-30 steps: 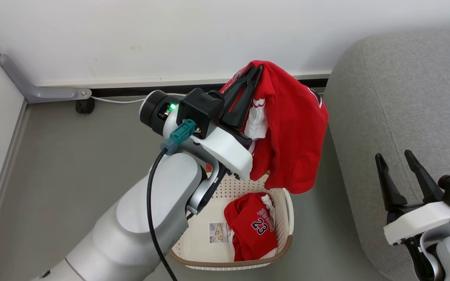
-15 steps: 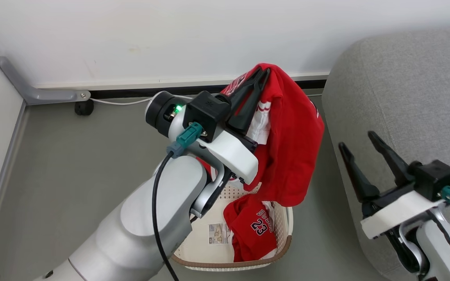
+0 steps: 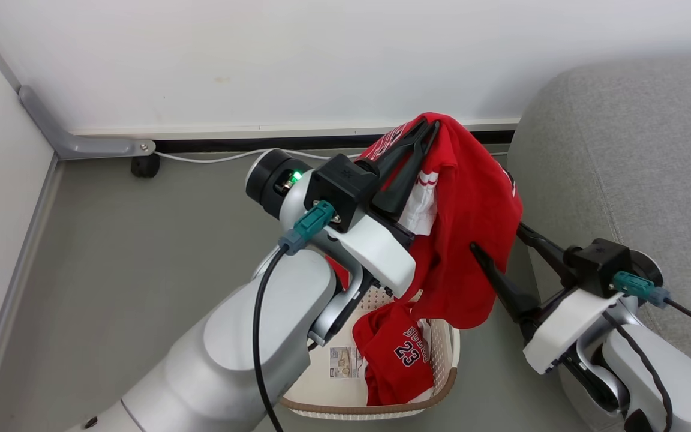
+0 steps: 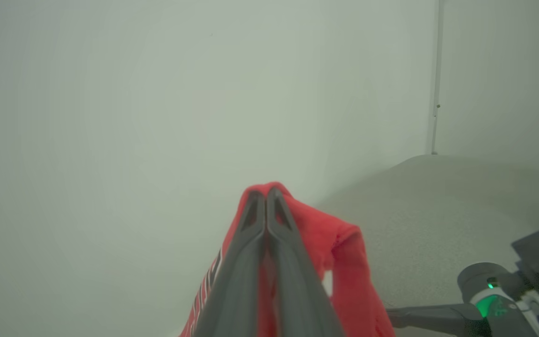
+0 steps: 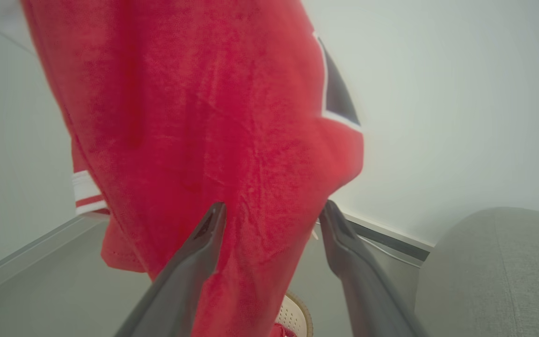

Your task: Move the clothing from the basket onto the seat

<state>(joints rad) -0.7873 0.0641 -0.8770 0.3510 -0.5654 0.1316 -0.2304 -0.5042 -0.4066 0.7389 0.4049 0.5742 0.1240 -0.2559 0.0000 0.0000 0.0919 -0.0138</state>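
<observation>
The left gripper [image 3: 428, 125] is pinching red clothing [image 3: 471, 198] over the basket [image 3: 450, 384], the right wrist view showing the right gripper [image 5: 274, 208] spread around it.

clothing [image 3: 465, 198]: red, white trim | basket [image 3: 345, 413]: cream, brown rim | seat [image 3: 621, 150]: grey

Hanging red jersey [image 3: 471, 240]: thin matt cloth, finely textured. Oval cream basket [image 3: 445, 348]: smooth perforated plastic, woven-look brown rim. Large light-grey sofa [image 3: 621, 150]: matt, coarse-weave fabric.
</observation>
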